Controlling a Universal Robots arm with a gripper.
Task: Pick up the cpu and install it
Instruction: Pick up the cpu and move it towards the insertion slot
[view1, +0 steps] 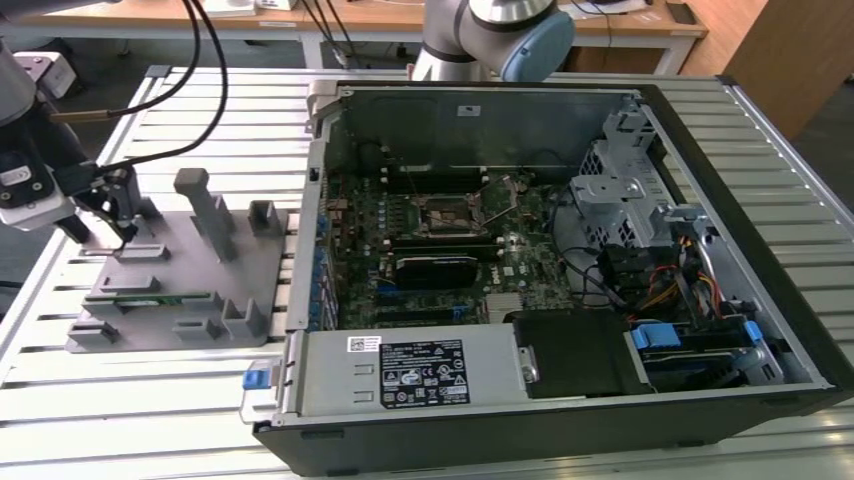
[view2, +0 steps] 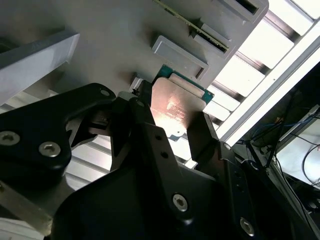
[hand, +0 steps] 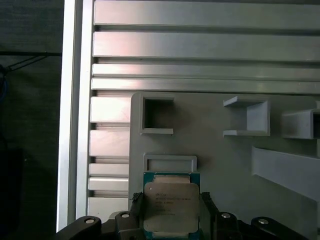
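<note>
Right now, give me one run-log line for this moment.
step: pick cpu | gripper: at grey plastic holder, straddling cpu | grip: unconfirmed | motherboard socket: cpu not installed

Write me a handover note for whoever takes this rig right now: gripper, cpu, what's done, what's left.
Gripper: shut on the small square cpu with the silver-grey metal top, one finger against each side, low over the grey plastic holder at the exterior view's left.
Cpu: at the holder's edge. I cannot tell if it is clear of the holder.
Done: cpu gripped.
Left: the cpu is not yet in the dark metal-framed motherboard socket inside the open black computer case.
</note>
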